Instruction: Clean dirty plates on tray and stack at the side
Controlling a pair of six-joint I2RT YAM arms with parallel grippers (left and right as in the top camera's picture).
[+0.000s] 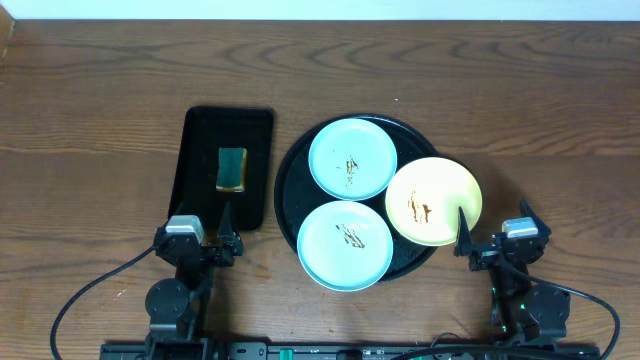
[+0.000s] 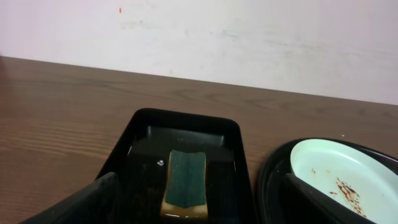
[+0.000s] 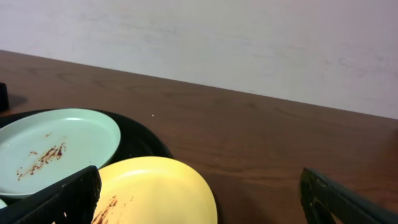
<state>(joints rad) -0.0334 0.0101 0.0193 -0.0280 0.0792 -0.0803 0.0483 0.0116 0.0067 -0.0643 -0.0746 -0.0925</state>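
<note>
I am holding my left hand (image 2: pixel 202 180) wide open and gripping nothing. In the left wrist view its two dark fingers (image 2: pixel 81 202) are showing at the lower corners, well apart. Between them the small rectangular black tray (image 2: pixel 140 134) is lying on the tabletop (image 1: pixel 100 100). A sponge (image 2: pixel 185 180) with a dark green top and a yellow body is resting inside that tray.

My right hand (image 3: pixel 200 173) is also spread wide and carrying nothing, hovering at the lower right of the overhead frame. One of its fingers (image 1: pixel 463 232) is pointing at the near edge of the pale yellow plate (image 1: pixel 433 200). I cannot tell whether it is touching that plate.

The large round black tray (image 1: pixel 285 195) is sitting in the middle of the overhead frame, just right of the rectangular one. All three plates are lying on it, each showing brown smears in its centre. One pale aqua plate (image 1: pixel 352 158) is lying at the tray's upper part and the other aqua plate (image 1: pixel 345 245) at its lower part. The yellow plate is sitting at the right and seems to be riding out over the tray's rim. The three plates are crowding edge to edge.
</note>
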